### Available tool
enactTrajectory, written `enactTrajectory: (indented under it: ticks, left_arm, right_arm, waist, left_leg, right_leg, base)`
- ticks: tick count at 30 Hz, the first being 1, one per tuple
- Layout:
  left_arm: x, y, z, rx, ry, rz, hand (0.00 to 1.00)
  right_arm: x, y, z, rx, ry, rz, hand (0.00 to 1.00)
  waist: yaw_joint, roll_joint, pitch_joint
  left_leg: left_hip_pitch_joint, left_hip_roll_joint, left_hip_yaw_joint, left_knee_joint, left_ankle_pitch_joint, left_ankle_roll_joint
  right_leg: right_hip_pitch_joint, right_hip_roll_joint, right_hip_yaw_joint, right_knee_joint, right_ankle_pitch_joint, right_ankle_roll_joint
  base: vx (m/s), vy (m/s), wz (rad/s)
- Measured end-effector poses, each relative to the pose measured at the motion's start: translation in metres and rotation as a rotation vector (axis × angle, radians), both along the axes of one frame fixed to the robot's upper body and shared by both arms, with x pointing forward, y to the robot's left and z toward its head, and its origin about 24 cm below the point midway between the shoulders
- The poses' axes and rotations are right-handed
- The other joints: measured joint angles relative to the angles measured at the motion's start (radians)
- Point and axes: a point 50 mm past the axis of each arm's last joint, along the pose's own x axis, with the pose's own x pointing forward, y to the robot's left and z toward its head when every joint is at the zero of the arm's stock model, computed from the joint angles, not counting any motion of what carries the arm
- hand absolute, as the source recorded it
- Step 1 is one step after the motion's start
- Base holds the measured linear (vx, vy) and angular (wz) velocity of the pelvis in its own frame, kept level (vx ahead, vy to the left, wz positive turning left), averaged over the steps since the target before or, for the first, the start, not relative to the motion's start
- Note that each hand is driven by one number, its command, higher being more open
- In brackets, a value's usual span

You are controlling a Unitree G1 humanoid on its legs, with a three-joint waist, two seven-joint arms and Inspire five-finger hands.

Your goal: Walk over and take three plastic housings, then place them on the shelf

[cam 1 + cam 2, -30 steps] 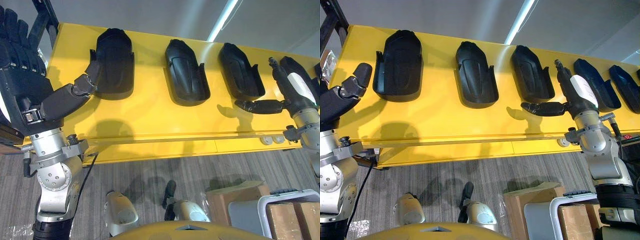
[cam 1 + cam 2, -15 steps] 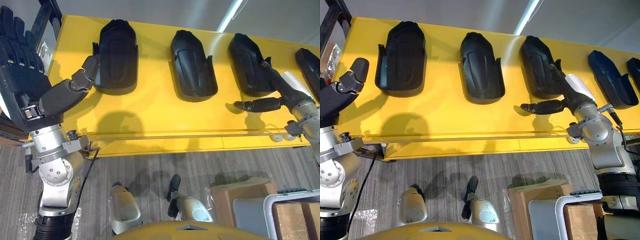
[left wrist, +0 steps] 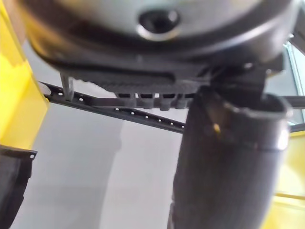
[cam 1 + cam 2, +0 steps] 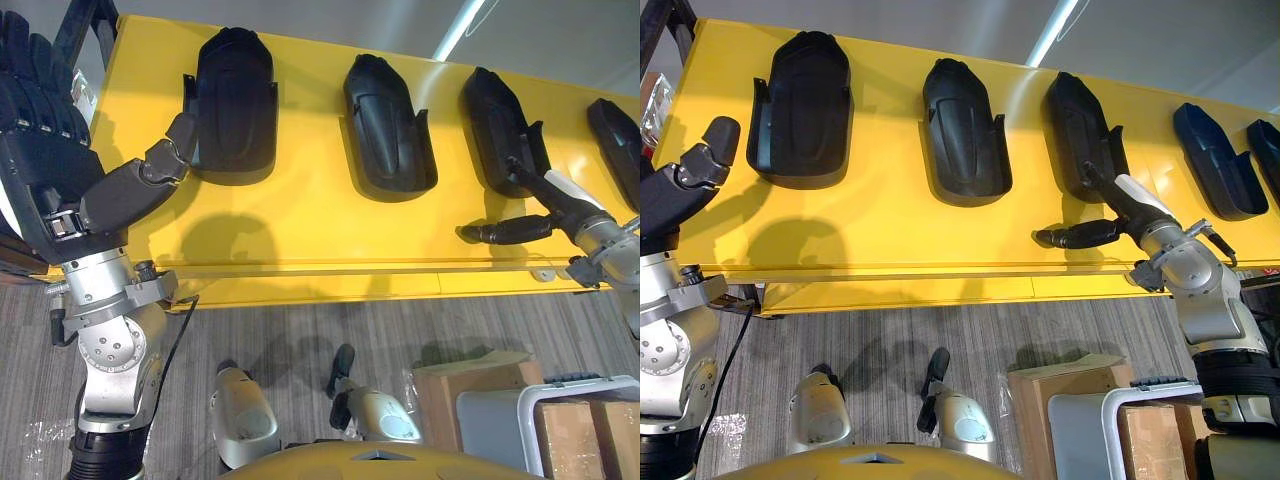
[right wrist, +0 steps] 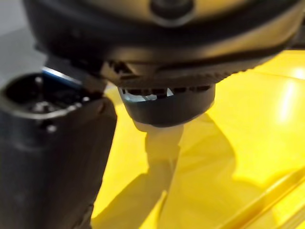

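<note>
Now, left eye view: my left hand (image 4: pixel 60 150) is raised, fingers straight, thumb tip just beside the nearest black moulded plastic housing (image 4: pixel 233 100) on the yellow flat tabletop (image 4: pixel 300 215). Right eye view: my right hand (image 4: pixel 1120 205) reaches out with fingers extended at the third housing (image 4: pixel 1083 135), holding nothing; a middle housing (image 4: pixel 965 130) lies between. Wrist views: yellow surface beyond each hand. My judgement: the reach-to-grasp step; next, close fingers round a housing's rim.

We see bright overhead light, a white glare streak across the glossy yellow table (image 4: pixel 300 230), soft hand shadows on it, wrist views close and blurred.
</note>
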Motion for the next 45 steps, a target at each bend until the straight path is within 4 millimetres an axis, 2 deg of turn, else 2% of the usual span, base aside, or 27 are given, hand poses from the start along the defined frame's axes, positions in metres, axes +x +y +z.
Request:
enactTrajectory:
  ticks: [17, 23, 26, 28, 30, 31, 34, 35, 37, 40, 42, 43, 45]
  left_arm:
    - [-0.001, 0.0, -0.003, 0.017, 0.021, -0.008, 1.0]
    - [-0.001, 0.0, -0.003, 0.017, 0.022, -0.008, 1.0]
    - [-0.001, 0.0, -0.003, 0.017, 0.022, -0.009, 1.0]
    - [-0.003, 0.001, -0.008, 0.013, 0.042, -0.003, 1.0]
    - [-0.006, 0.002, -0.012, 0.01, 0.063, 0.003, 1.0]
    - [-0.009, 0.003, -0.018, -0.005, 0.082, 0.011, 1.0]
    - [-0.012, 0.001, -0.025, -0.052, 0.096, 0.018, 1.0]
    - [-0.013, 0.002, -0.027, -0.056, 0.101, 0.02, 1.0]
    - [-0.015, 0.001, -0.03, -0.072, 0.114, 0.026, 1.0]
    - [-0.016, 0.0, -0.033, -0.113, 0.11, 0.032, 1.0]
    - [-0.017, -0.001, -0.036, -0.134, 0.114, 0.034, 1.0]
    - [-0.018, -0.002, -0.037, -0.143, 0.117, 0.035, 1.0]
    - [-0.023, -0.003, -0.044, -0.181, 0.138, 0.047, 1.0]
  right_arm:
    - [-0.012, 0.001, -0.009, -0.007, 0.045, 0.007, 1.0]
    - [-0.012, 0.002, -0.005, -0.021, -0.045, -0.005, 1.0]
    - [-0.012, 0.003, 0.011, -0.034, -0.226, -0.013, 1.0]
    - [-0.016, 0.007, 0.046, -0.045, -0.503, -0.019, 1.0]
    - [-0.021, 0.01, 0.065, -0.049, -0.642, -0.013, 1.0]
    - [-0.029, 0.014, 0.089, -0.058, -0.807, -0.002, 1.0]
    - [-0.051, 0.021, 0.123, -0.12, -1.071, 0.019, 1.0]
    - [-0.055, 0.023, 0.126, -0.121, -1.1, 0.028, 1.0]
    - [-0.066, 0.03, 0.123, -0.106, -1.142, 0.056, 1.0]
    - [-0.08, 0.04, 0.098, -0.044, -1.088, 0.07, 1.0]
    - [-0.087, 0.039, 0.067, 0.036, -0.959, 0.026, 1.0]
    - [-0.089, 0.037, 0.058, 0.072, -0.922, 0.005, 1.0]
    - [-0.101, 0.028, 0.02, 0.292, -0.777, -0.116, 1.0]
  waist:
    - [0.001, -0.009, -0.006]
    - [-0.001, -0.009, -0.007]
    - [-0.003, -0.009, -0.012]
    - [-0.012, -0.003, -0.04]
    - [-0.019, 0.001, -0.06]
    - [-0.026, 0.007, -0.08]
    - [-0.04, 0.02, -0.112]
    - [-0.044, 0.023, -0.122]
    - [-0.055, 0.027, -0.144]
    - [-0.068, 0.041, -0.171]
    - [-0.089, 0.057, -0.186]
    - [-0.09, 0.062, -0.191]
    - [-0.099, 0.086, -0.212]
  left_leg:
    - [0.002, 0.014, 0.004, 0.019, -0.011, -0.003]
    - [0.002, 0.013, 0.004, 0.018, -0.01, -0.003]
    - [0.003, 0.013, 0.005, 0.015, -0.009, -0.003]
    - [0.005, 0.013, 0.009, 0.01, -0.008, -0.003]
    - [0.008, 0.011, 0.013, 0.002, -0.008, -0.004]
    - [0.019, 0.007, 0.019, -0.007, -0.007, -0.005]
    - [0.039, -0.011, 0.028, -0.035, 0.0, -0.005]
    - [0.041, -0.014, 0.029, -0.041, 0.003, -0.004]
    - [0.064, -0.026, 0.034, -0.071, 0.014, -0.005]
    - [0.096, -0.046, 0.051, -0.112, 0.029, -0.003]
    - [0.117, -0.063, 0.055, -0.136, 0.033, -0.001]
    - [0.124, -0.065, 0.061, -0.144, 0.036, -0.002]
    - [0.144, -0.068, 0.075, -0.166, 0.044, -0.005]
  right_leg:
    - [0.005, 0.008, 0.005, 0.001, -0.001, -0.001]
    - [0.005, 0.008, 0.005, 0.001, -0.001, -0.001]
    - [0.005, 0.008, 0.004, 0.0, -0.001, -0.001]
    - [0.002, 0.008, 0.004, -0.001, -0.001, -0.001]
    - [0.0, 0.007, 0.003, -0.002, -0.001, -0.001]
    - [0.0, 0.005, 0.003, -0.002, -0.001, -0.001]
    - [0.005, -0.006, 0.001, -0.002, -0.001, -0.001]
    - [0.004, -0.008, 0.0, -0.002, -0.001, -0.001]
    - [0.011, -0.015, -0.002, -0.002, -0.001, -0.001]
    - [0.024, -0.028, -0.003, -0.002, -0.01, -0.008]
    - [0.037, -0.041, -0.005, 0.0, -0.028, 0.006]
    - [0.037, -0.042, -0.004, 0.0, -0.029, 0.006]
    - [0.039, -0.042, 0.001, 0.0, -0.032, 0.008]
  base:
    - [0.0, 0.004, -0.01]
    - [0.0, 0.0, 0.0]
    - [0.0, 0.0, 0.0]
    - [0.0, 0.0, 0.0]
    - [0.01, 0.004, -0.02]
    - [0.02, 0.008, -0.05]
    - [0.04, 0.033, -0.02]
    - [0.05, 0.038, 0.01]
    - [0.04, 0.026, 0.01]
    - [0.02, 0.025, -0.04]
    - [0.0, 0.015, 0.02]
    - [0.0, 0.0, 0.0]
    - [0.03, 0.006, -0.12]
